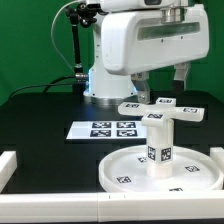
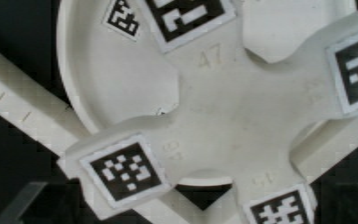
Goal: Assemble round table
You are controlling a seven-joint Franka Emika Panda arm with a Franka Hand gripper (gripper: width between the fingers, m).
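The white round disc (image 1: 165,172) lies flat on the black mat at the front right of the exterior view. The short thick cylinder (image 1: 158,143) stands upright at its middle. The cross-shaped piece (image 1: 160,110) sits level on top of the cylinder. My gripper (image 1: 160,84) hangs just above the cross, its two grey fingers spread apart and holding nothing. The wrist view looks down on the cross (image 2: 220,115) and its tagged arms, with the disc (image 2: 105,80) behind. My fingertips show at the bottom corners there.
The marker board (image 1: 110,129) lies on the mat behind the disc. White bars (image 1: 12,165) edge the mat on the exterior view's left and along the front; one also shows in the wrist view (image 2: 19,100). The robot base (image 1: 105,85) stands at the back.
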